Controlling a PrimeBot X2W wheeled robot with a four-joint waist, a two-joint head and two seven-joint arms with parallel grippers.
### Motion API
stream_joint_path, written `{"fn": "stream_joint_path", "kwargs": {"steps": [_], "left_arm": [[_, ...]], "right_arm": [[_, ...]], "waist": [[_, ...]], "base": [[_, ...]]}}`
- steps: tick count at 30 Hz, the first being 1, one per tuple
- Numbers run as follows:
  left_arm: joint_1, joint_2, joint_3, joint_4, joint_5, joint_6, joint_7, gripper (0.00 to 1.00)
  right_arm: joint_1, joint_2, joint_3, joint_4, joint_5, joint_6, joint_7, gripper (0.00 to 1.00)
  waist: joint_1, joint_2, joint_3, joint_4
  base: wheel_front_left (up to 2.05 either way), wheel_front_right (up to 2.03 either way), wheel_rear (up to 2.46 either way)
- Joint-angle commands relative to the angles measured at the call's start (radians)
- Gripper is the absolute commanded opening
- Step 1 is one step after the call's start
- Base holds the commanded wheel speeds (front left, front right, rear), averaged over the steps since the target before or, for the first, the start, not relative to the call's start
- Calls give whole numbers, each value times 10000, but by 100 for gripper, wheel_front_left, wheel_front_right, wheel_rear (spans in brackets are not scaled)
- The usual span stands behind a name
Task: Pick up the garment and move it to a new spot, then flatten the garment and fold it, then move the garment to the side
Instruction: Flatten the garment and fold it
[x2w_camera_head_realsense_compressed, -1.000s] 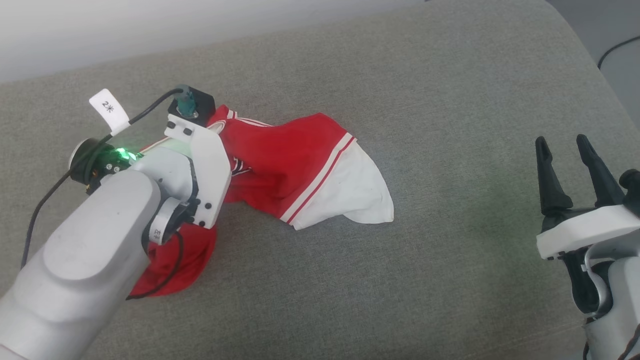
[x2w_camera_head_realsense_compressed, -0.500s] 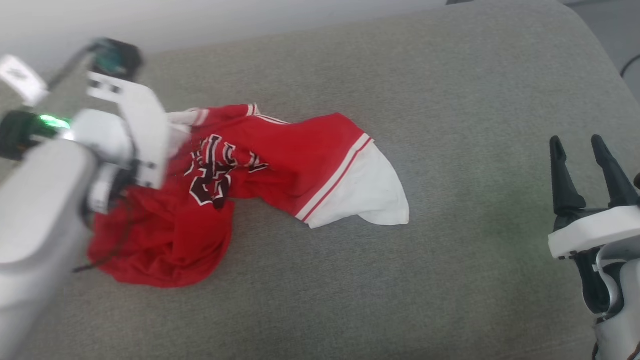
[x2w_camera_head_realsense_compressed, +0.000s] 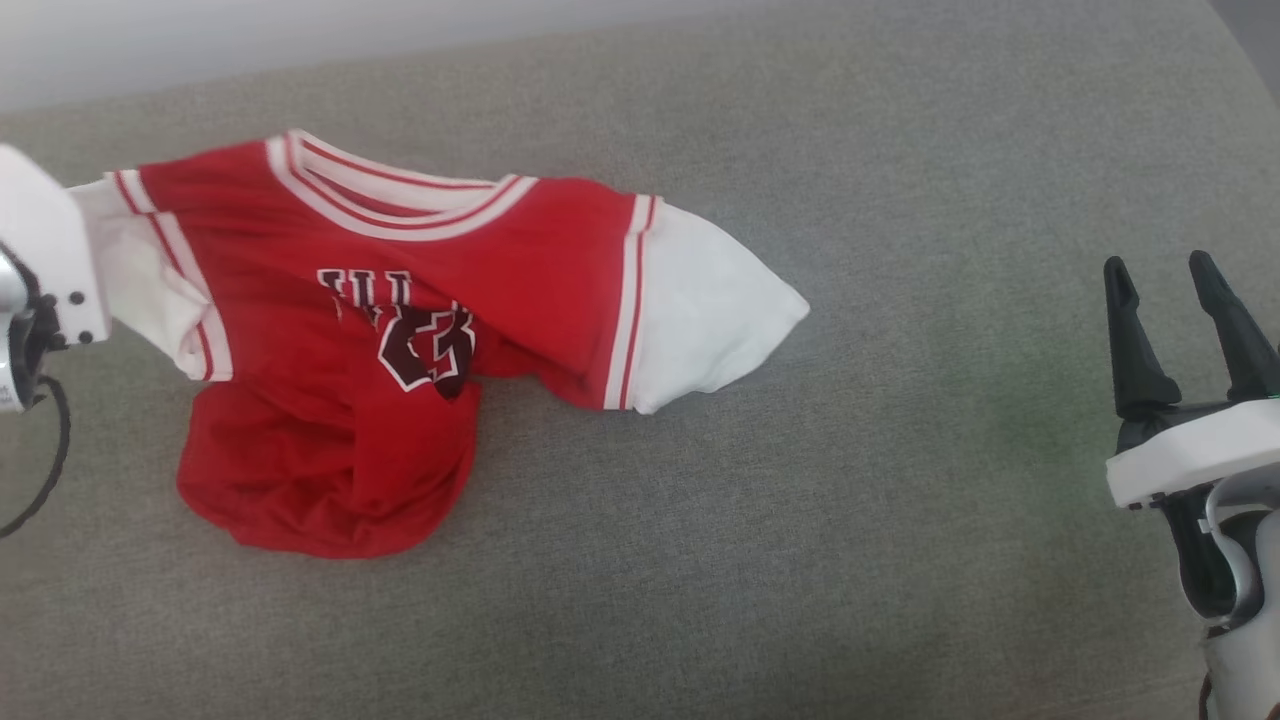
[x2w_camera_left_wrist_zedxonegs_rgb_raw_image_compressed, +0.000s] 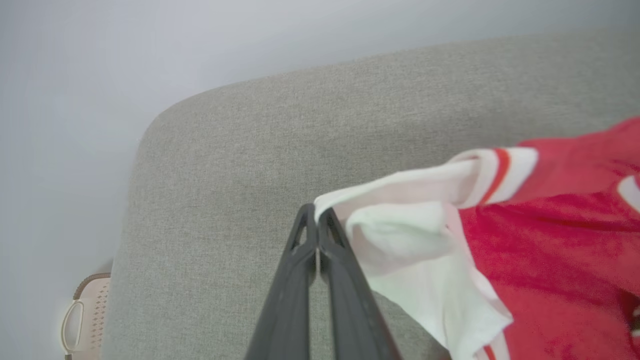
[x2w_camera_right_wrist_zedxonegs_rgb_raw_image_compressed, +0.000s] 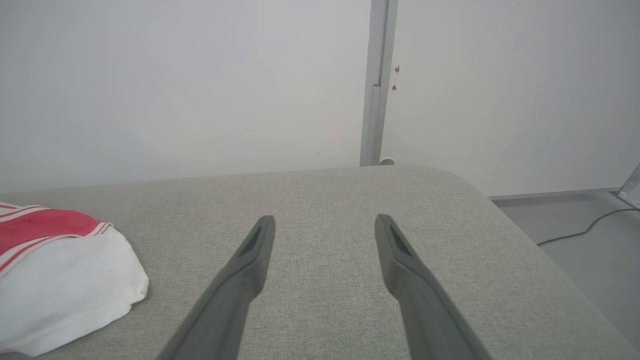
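Left gripper (x2w_camera_left_wrist_zedxonegs_rgb_raw_image_compressed: 317, 221): jaws clenched on white sleeve edge of red jersey shirt (x2w_camera_head_realsense_compressed: 300, 250). Shirt lies partly bunched on grey cushion (x2w_camera_head_realsense_compressed: 800, 560). Right gripper (x2w_camera_head_realsense_compressed: 1157, 262): jaws released, well apart from shirt.

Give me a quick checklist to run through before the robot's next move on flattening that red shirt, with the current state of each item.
1. Left tool gripping the garment: ok, shut on the edge of the pinched sleeve.
2. Depth of that grip: cannot tell; only the sleeve's edge meets the fingertips.
3. Right tool free: ok, open, empty and apart from the garment.
4. Free sleeve reachable: probably ok; it lies uncovered on the grey cushion, on the right tool's side.
5. Garment flat: not ok; the lower part is bunched in folds below the print.
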Motion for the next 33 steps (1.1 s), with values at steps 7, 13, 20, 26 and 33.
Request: {"fn": "stream_joint_path", "kwargs": {"steps": [7, 13, 20, 26, 33], "left_arm": [[363, -464, 365, 1364, -529, -288, -996, 22], [303, -779, 466, 2492, -783, -721, -1722, 100], [-89, -846, 333, 3029, -753, -1235, -2027, 100], [-21, -1074, 237, 2571, -838, -1789, -2617, 100], [647, -1402, 100, 1306, -665, -2357, -4162, 100]], "right_arm": [[-160, -127, 58, -82, 101, -7, 31, 100], [-221, -268, 144, 12, 134, -7, 36, 100], [-21, -246, 158, -50, -22, -7, 127, 100], [166, -256, 125, -160, -91, -7, 238, 100], [385, -252, 161, -290, -156, -7, 401, 100]], "waist": [[0, 0, 267, -41], [0, 0, 277, 27], [0, 0, 1, 251], [0, 0, -343, 598], [0, 0, -780, 1183]], "base": [[0, 0, 0], [0, 0, 0], [0, 0, 0], [0, 0, 0], [0, 0, 0]]}}
